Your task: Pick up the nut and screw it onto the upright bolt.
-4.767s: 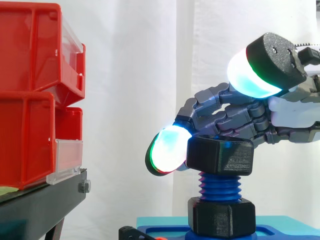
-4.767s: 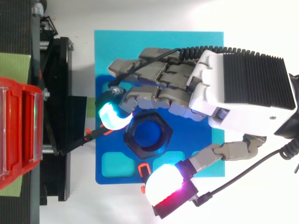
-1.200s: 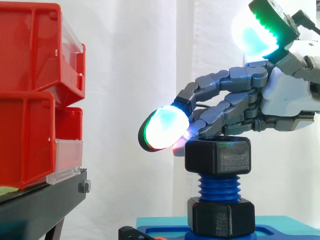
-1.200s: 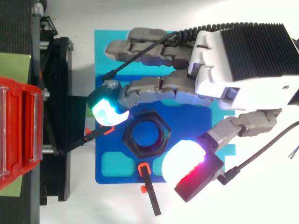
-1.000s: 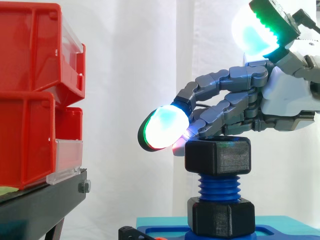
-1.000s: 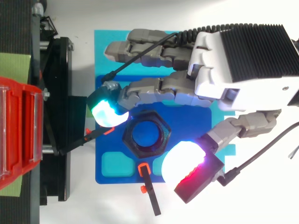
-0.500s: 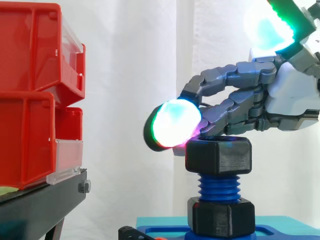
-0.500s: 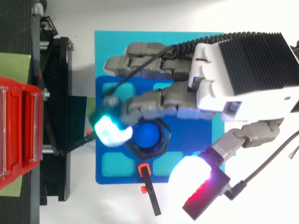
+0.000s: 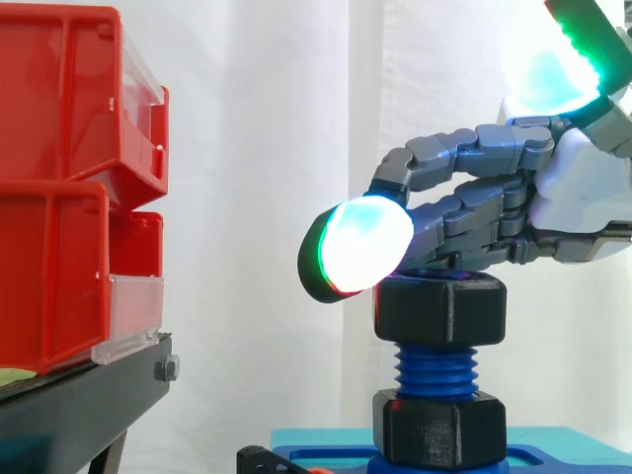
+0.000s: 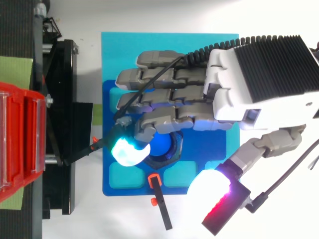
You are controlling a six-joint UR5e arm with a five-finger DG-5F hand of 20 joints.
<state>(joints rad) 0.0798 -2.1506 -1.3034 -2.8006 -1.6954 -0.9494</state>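
**Hand laid over nut seated on upright bolt**

The black six-sided nut (image 9: 440, 312) is seen threaded onto the upper end of the upright blue bolt (image 9: 434, 367). A short run of ribbed thread is left bare between it and a second black hexagonal collar (image 9: 439, 427) at the bolt's foot. Both black parts have a matt, faintly layered plastic surface.

The hand (image 9: 583, 197) is held above the nut. Its grey segmented fingers are laid close together, nearly level, across the nut's top face and appear to rest on it. They are not curled round it, and nothing is pinched. One rounded fingertip pad (image 9: 363, 245), glowing cyan with a green and red rim, juts past the nut's left edge. The thumb is lifted high and kept well clear.

From above, the bolt's round blue end (image 10: 163, 144) is shown inside the nut's bore, which is hidden from the side. The thumb pad (image 10: 213, 188), white shading to magenta, is seen splayed well off to one side. A dark blue tray (image 10: 129, 191) with square pockets lies on a cyan mat (image 10: 119, 50).

Glossy red bins (image 9: 59, 178) are stacked on a black stand (image 9: 79, 400) at the left.
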